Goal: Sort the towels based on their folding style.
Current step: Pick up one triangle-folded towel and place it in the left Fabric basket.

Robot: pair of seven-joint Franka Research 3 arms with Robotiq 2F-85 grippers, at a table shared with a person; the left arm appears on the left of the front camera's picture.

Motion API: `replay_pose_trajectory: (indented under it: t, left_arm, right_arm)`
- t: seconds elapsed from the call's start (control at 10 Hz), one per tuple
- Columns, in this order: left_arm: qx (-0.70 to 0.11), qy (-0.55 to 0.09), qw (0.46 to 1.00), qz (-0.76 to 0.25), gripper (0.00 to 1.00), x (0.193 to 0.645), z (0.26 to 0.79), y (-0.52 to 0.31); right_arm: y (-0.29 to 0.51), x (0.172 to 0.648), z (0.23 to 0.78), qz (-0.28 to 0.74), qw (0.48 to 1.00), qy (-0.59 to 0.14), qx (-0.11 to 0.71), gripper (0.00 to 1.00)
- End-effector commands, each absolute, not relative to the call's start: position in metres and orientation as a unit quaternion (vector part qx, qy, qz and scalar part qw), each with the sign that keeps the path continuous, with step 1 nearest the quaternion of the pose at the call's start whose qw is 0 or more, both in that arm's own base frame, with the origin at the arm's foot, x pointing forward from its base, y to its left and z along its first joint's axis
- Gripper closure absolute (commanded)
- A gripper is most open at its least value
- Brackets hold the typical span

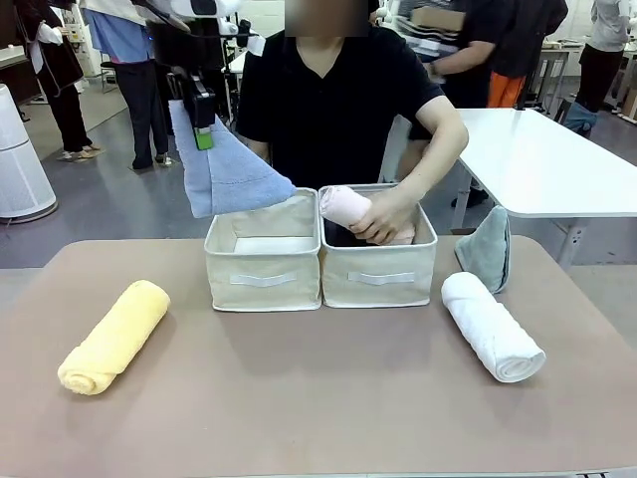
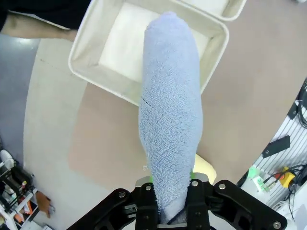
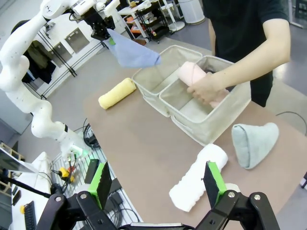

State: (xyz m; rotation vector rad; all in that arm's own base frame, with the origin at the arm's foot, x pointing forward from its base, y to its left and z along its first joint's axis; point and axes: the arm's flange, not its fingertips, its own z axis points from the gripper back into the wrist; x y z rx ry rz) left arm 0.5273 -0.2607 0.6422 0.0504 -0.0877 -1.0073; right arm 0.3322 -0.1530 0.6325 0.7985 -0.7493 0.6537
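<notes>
Left gripper (image 1: 204, 134): you have it clenched on one end of the lavender-blue cone-folded terry towel (image 2: 170, 120), which hangs above the left beige fabric bin (image 1: 264, 281), likely the cones' bin.
Right gripper (image 3: 158, 184): spread, empty, over the white rolled terry towel (image 3: 196, 179).
Person's hand (image 1: 386, 215): tucking the pale pink rolled towel (image 1: 343, 205) into the right beige bin (image 1: 378, 279).

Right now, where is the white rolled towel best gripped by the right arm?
Probably mid-length of the white towel, from straight above, right gripper open across the roll: it lies flat on the table, both long sides clear, grey-teal cone only near its far end.
</notes>
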Motion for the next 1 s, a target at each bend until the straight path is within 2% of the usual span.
replay_pose_trajectory:
  t: [0.0, 0.1, 0.3, 0.4, 0.6, 0.9]
  left_arm:
    - [0.078, -0.04, 0.91, -0.404, 0.81, 0.529, 0.657, -0.246]
    - [0.024, -0.042, 0.875, -0.482, 0.81, 0.527, 0.642, -0.261]
    - [0.024, -0.042, 0.875, -0.482, 0.81, 0.527, 0.642, -0.261]
    - [0.038, -0.039, 0.884, -0.464, 0.81, 0.532, 0.639, -0.258]
    - [0.074, -0.012, 0.838, -0.541, 0.81, 0.55, 0.622, -0.266]
    - [0.087, 0.006, 0.784, -0.614, 0.81, 0.573, 0.592, -0.278]
  right_arm:
    - [-0.152, 0.333, 0.632, 0.305, 0.796, -0.355, 0.383, 0.0]
    - [-0.152, 0.333, 0.632, 0.305, 0.796, -0.355, 0.383, 0.0]
    - [-0.152, 0.333, 0.632, 0.305, 0.796, -0.355, 0.383, 0.0]
    - [-0.152, 0.333, 0.632, 0.305, 0.796, -0.355, 0.383, 0.0]
    - [-0.152, 0.333, 0.632, 0.305, 0.796, -0.355, 0.383, 0.0]
    - [-0.152, 0.333, 0.632, 0.305, 0.796, -0.355, 0.383, 0.0]
